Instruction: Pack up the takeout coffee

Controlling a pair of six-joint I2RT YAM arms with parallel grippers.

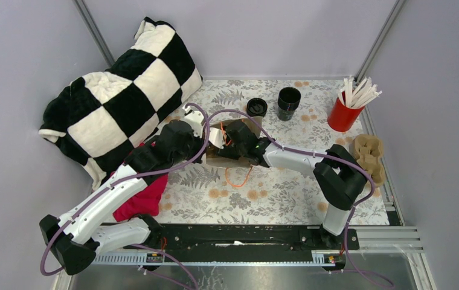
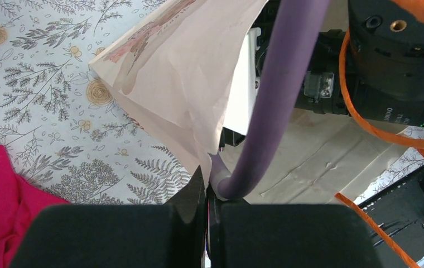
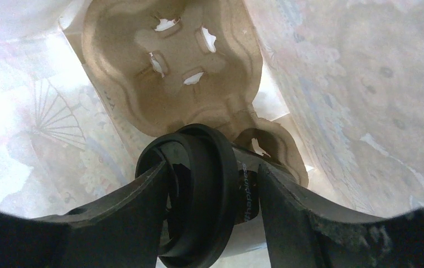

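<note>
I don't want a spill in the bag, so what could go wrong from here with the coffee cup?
The takeout coffee lies tilted in the right gripper, not seated in the cup carrier; let go here, it may topple and leak. The left gripper pinches only the edge of the paper bag; if that slips, the mouth could sag onto the right arm. The orange handle curves across that arm and might snag when it withdraws.
</note>
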